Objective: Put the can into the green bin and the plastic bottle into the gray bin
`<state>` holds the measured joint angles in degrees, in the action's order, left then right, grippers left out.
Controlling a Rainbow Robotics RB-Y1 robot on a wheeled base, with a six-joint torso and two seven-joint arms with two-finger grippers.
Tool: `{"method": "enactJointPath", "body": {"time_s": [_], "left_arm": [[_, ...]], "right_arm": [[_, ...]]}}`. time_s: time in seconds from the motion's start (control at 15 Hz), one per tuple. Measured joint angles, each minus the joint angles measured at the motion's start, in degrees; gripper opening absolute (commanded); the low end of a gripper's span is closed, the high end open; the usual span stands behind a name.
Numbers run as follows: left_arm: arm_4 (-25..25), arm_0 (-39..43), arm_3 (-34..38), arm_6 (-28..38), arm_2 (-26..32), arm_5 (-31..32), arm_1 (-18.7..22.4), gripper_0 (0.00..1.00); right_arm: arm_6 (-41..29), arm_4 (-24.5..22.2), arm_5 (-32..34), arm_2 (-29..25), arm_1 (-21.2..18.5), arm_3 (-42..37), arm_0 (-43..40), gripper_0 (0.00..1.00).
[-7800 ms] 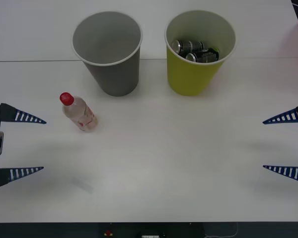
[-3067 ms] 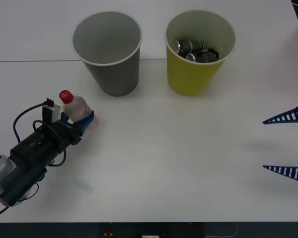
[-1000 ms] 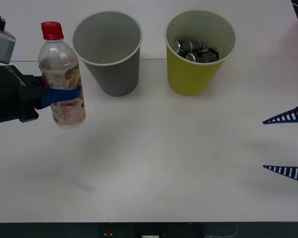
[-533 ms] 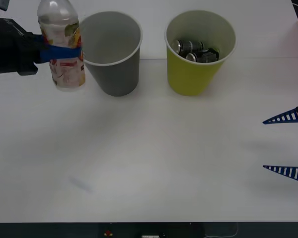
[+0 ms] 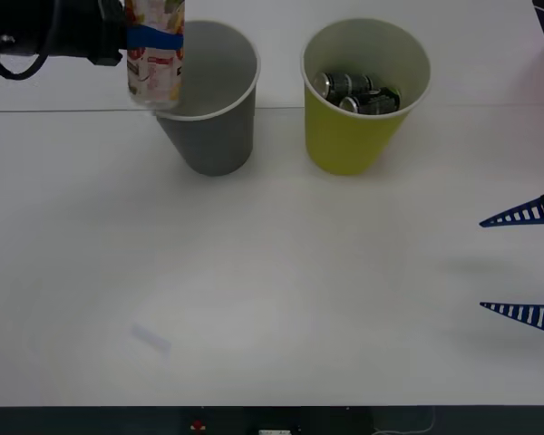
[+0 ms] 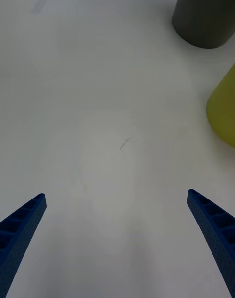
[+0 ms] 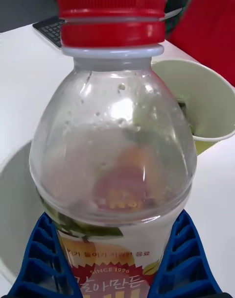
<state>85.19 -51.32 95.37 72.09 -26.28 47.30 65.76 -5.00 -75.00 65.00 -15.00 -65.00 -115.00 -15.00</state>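
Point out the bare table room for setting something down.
Free: the table in front of the gray bin and green bin, across to the right claw. Crowded: the gray bin's rim, where the left claw holds the plastic bottle.

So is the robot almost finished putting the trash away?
Nearly! Cans already lie in the green bin. The left gripper holds the plastic bottle upright at the gray bin rim. Left: move it over the opening and let go. The right gripper waits open.
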Motion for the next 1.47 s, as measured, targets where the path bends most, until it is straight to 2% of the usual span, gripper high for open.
{"method": "enactJointPath", "body": {"time_s": [0.2, 0.33, 0.4, 0.47, 0.53, 0.8, 1.07, 1.47], "left_arm": [[0.57, -8.31, -7.85, -0.91, -6.74, 0.0, -3.22, 0.0], [0.96, -11.15, -11.24, -1.33, -8.98, -0.01, -5.02, 0.01], [1.19, -11.51, -12.28, -1.71, -9.19, -0.01, -5.6, 0.2], [1.47, -11.6, -12.79, -2.21, -9.26, -0.01, -6.0, 0.82], [1.81, -11.61, -12.91, -2.95, -9.28, -0.01, -6.14, 1.0], [1.55, -11.52, -12.61, -6.58, -9.28, 0.07, -6.13, 1.0], [-5.3, -9.49, -10.47, -9.91, -8.71, -0.15, -3.31, 1.0], [-11.27, 8.79, 0.64, -24.87, 6.26, -0.44, 0.72, 1.0]], "right_arm": [[0.0, 0.0, 0.0, 0.0, 0.0, 0.0, 0.0, 1.0], [0.0, 0.0, 0.0, 0.0, 0.0, 0.0, 0.0, 1.0], [0.0, 0.0, 0.0, 0.0, 0.0, 0.0, 0.0, 1.0], [0.0, 0.0, 0.0, 0.0, 0.0, 0.0, 0.0, 1.0], [0.0, 0.0, 0.0, 0.0, 0.0, 0.0, 0.0, 1.0], [0.0, 0.0, 0.0, 0.0, 0.0, 0.0, 0.0, 1.0], [0.0, 0.0, 0.0, 0.0, 0.0, 0.0, 0.0, 1.0], [0.0, 0.0, 0.0, 0.0, 0.0, 0.0, 0.0, 1.0]]}}
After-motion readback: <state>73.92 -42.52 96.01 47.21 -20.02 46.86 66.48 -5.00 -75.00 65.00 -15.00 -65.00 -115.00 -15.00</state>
